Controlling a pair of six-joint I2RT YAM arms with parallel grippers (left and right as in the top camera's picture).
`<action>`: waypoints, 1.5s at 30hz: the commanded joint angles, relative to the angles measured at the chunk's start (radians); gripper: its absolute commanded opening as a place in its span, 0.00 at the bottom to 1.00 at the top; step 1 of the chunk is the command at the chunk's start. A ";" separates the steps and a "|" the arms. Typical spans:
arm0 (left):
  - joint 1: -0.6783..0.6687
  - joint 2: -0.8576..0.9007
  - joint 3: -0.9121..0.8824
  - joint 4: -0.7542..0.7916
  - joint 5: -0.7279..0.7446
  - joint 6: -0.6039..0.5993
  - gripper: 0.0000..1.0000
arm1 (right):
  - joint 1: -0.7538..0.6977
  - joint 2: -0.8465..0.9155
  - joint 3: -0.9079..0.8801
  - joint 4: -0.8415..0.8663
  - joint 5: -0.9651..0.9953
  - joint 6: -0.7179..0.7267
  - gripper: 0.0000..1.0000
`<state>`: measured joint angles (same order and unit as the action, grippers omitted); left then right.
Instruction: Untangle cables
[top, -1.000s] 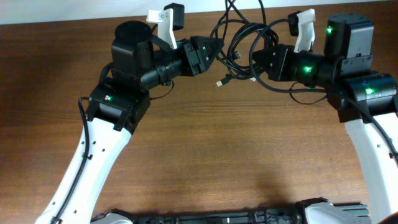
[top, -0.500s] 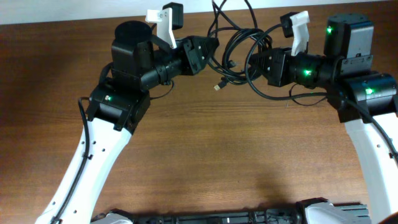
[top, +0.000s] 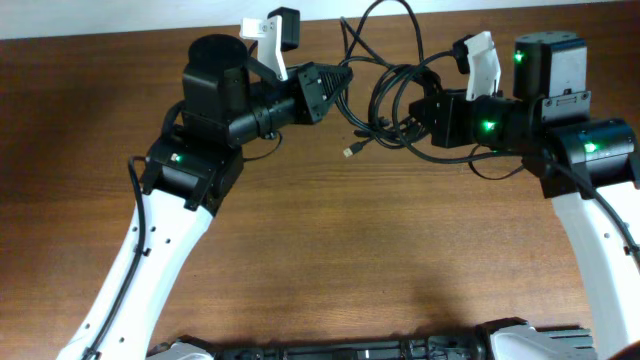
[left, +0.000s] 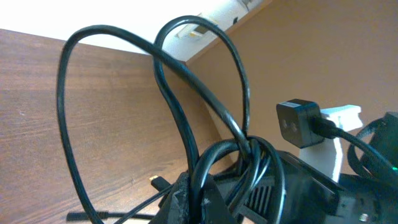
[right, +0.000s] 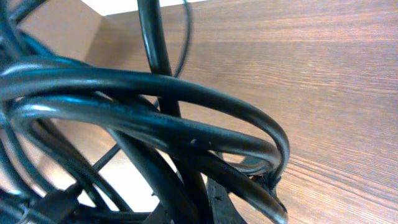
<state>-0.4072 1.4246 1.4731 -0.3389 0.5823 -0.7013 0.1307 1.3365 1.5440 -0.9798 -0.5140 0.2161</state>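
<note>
The cables (top: 390, 125) hang in a knotted bundle between the two hands, above the brown wooden desk (top: 330, 230) and near its far edge. The left hand (top: 338, 80) is closed tight on strands at its tips, and the right hand (top: 412, 108), facing it from the other side of the tangle, is also clamped shut on the bundle. From the left hand's own camera, two tall loops of the cables (left: 168, 93) rise up and away from the left hand (left: 193, 202), crossing each other just above the grip. From the right hand's camera, several thick strands of the cables (right: 155, 118) curve in a tight bend right in front of the right hand (right: 217, 199), one strand running straight up past them, with the desk (right: 323, 74) behind. Below the gap between the hands, a loose plug end (top: 352, 151) dangles nearer the left hand.
</note>
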 joint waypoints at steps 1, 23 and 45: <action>0.086 -0.032 0.020 0.036 0.002 -0.014 0.00 | -0.013 -0.004 -0.001 -0.035 0.199 -0.003 0.04; 0.354 -0.046 0.020 0.130 0.332 -0.309 0.00 | -0.013 -0.004 -0.001 -0.084 0.291 -0.003 0.04; 0.505 -0.046 0.020 0.121 0.454 -0.232 0.99 | -0.013 -0.004 -0.001 -0.073 0.276 0.010 0.04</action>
<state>0.1028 1.4006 1.4715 -0.2195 1.0096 -1.0275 0.1165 1.3430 1.5444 -1.0695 -0.2501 0.2073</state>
